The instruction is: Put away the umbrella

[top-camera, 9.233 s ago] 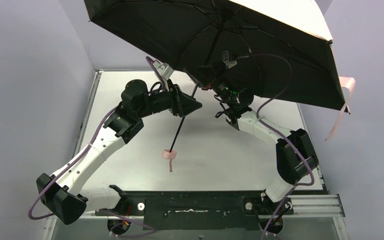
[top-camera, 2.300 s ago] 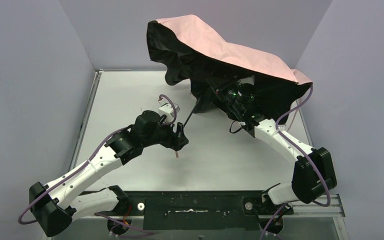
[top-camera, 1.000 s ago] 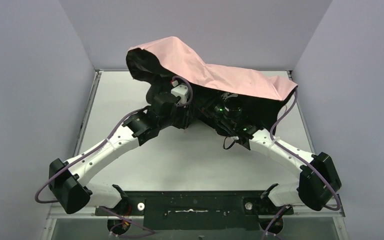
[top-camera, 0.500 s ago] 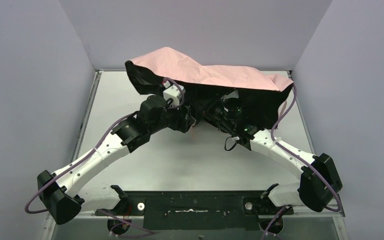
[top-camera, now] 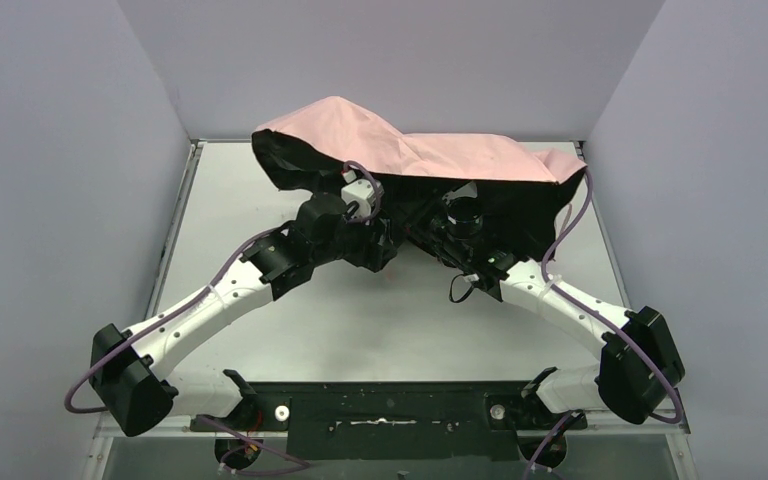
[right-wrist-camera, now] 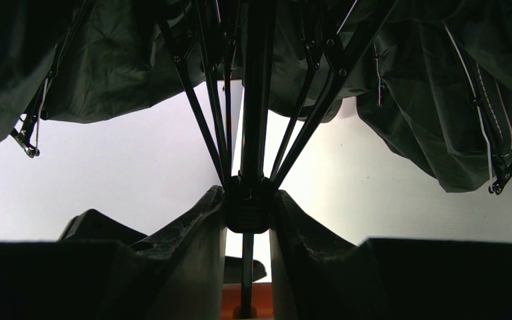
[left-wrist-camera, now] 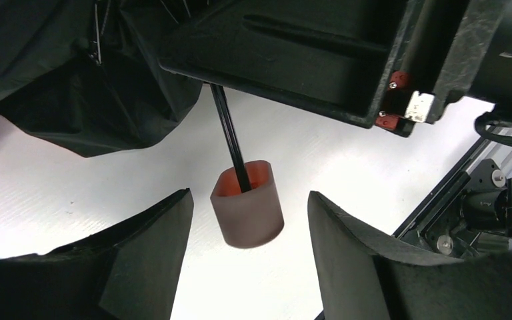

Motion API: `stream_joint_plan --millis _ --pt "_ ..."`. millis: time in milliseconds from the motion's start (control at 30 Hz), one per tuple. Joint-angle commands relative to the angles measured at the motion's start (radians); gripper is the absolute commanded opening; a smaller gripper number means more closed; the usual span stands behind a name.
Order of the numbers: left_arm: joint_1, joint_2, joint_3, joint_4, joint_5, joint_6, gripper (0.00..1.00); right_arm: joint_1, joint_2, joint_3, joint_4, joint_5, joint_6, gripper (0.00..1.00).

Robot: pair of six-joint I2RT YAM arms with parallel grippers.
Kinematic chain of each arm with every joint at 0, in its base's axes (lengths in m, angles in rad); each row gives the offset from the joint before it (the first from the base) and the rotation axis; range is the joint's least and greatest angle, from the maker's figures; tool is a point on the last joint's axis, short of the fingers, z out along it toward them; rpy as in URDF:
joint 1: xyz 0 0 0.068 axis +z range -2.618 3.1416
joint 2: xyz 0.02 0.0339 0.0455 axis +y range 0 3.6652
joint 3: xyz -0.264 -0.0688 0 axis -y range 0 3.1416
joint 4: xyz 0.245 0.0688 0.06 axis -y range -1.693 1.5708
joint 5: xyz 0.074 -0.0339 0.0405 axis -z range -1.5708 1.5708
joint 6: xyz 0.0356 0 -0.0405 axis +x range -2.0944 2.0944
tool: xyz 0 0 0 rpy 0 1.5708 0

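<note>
The umbrella's pale pink canopy (top-camera: 430, 155) hangs half-collapsed over both grippers at the back middle of the table. My right gripper (right-wrist-camera: 247, 200) is shut on the black runner (right-wrist-camera: 247, 212) on the shaft, with the ribs (right-wrist-camera: 203, 113) fanning up from it and the black canopy lining (right-wrist-camera: 107, 60) around. In the top view the right gripper (top-camera: 430, 228) is mostly hidden under the fabric. My left gripper (left-wrist-camera: 250, 198) is open, its fingers (left-wrist-camera: 148, 257) on either side of the pink handle (left-wrist-camera: 248, 213) without touching it. The thin black shaft (left-wrist-camera: 229, 137) rises from the handle. In the top view the left gripper (top-camera: 384, 250) is at the canopy's front edge.
The white table (top-camera: 260, 180) is walled by grey panels on the left, back and right. The right arm's wrist housing (left-wrist-camera: 320, 60) hangs just above the handle in the left wrist view. A black rail (top-camera: 390, 410) runs along the near edge.
The umbrella, wide open earlier, has collapsed and come down over both grippers. In the last half second my left arm has shifted slightly right towards the handle. The canopy has barely moved.
</note>
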Motion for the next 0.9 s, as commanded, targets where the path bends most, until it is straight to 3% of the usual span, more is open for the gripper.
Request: stream_joint_plan --millis 0,300,400,733,867 --pt "0.004 0.018 0.039 0.074 0.041 -0.007 0.57 0.001 -0.054 0.005 0.102 0.004 -0.010 0.00" --pt "0.005 0.045 0.057 0.097 0.016 -0.022 0.12 0.006 -0.046 0.005 0.108 -0.014 0.003 0.00" --pt "0.010 0.052 0.086 0.101 -0.029 -0.008 0.01 0.017 -0.043 0.005 0.105 -0.023 0.029 0.00" --pt "0.039 0.074 0.227 0.043 -0.144 0.058 0.00 0.114 -0.043 0.064 0.047 -0.060 0.071 0.00" --pt "0.023 0.042 0.288 -0.084 -0.186 0.051 0.00 0.140 -0.060 0.115 0.005 -0.077 0.083 0.00"
